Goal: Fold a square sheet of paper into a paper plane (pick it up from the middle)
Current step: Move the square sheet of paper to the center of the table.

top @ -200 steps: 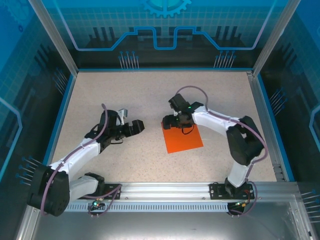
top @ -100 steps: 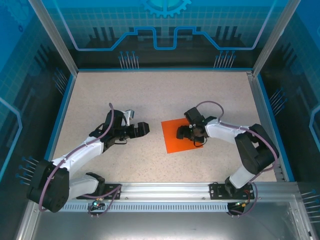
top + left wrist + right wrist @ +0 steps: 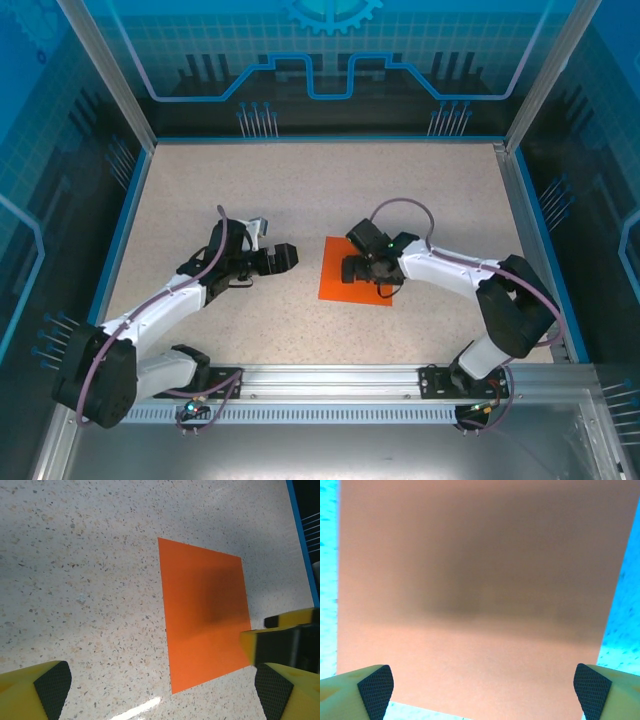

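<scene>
Left wrist: seemingly uncreased orange sheet (image 3: 200, 615)

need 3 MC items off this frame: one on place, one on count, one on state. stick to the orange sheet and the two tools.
1. Where is the right tool relative to the orange sheet?
A) over it
B) at the table's far edge
C) down by the near rail

2. How many orange sheets lie on the table?
A) three
B) one
C) two

3. What state is the left tool in?
A) shut on the sheet
B) shut, empty
C) open, empty

Key:
1 A: the top view has it over the sheet, and its wrist view looks straight onto orange paper.
2 B: a single flat square is there, unfolded.
3 C: its jaws stand wide apart with nothing gripped, and the sheet lies flat on the table ahead of it.
</scene>
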Controlling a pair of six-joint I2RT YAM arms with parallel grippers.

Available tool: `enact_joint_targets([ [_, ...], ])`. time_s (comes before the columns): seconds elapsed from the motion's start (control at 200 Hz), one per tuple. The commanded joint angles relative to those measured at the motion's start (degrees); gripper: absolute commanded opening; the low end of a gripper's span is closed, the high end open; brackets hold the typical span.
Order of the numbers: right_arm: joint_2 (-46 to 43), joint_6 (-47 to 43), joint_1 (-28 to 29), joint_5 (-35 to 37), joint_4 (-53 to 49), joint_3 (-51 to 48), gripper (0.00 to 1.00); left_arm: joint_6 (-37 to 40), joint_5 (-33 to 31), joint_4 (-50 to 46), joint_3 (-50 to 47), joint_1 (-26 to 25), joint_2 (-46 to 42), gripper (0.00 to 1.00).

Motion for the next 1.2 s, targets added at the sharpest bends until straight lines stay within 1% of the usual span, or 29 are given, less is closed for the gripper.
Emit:
enact_joint_targets([
  [0.0,3.21,-7.45,0.36,3.33,-10.73,6.40,0.98,1.42,-0.78,0.98,1.66,-0.36,0.73,0.99],
  [0.075,5.48,-6.91,0.19,0.90,-11.28,8.66,0.98,1.02,-1.58,1.24,1.74,-0.33,1.27,0.98],
  [0.23,11.02,-1.96,0.23,-2.06,-10.71,12.17,0.99,0.36,-2.27,1.31,1.80,-0.34,1.38,0.99],
  [0.38,14.81,1.16,0.19,-1.58,-10.66,14.66,0.99,1.35,-2.90,-0.21,2.26,-0.29,0.52,0.99],
  [0.535,17.69,1.63,-0.39,-2.57,-10.50,16.41,0.99,2.06,-3.77,-0.67,1.79,-0.29,-0.93,0.99],
  [0.625,19.42,0.64,-0.89,-4.89,-9.45,17.16,0.99,2.30,-3.86,-0.22,1.57,-0.29,-1.11,0.98],
  [0.99,26.41,-4.97,-0.83,-8.30,-9.26,20.03,0.97,2.64,-4.60,-1.76,1.76,-0.29,-2.42,0.99],
  [1.07,27.17,-8.10,-0.55,-9.58,-8.81,20.79,0.96,2.83,-4.82,-1.87,1.57,-0.29,-2.82,0.99],
  [1.195,28.40,-13.82,0.62,-8.73,-9.17,22.53,0.94,3.13,-4.68,-1.88,1.65,-0.29,-2.85,0.98],
])
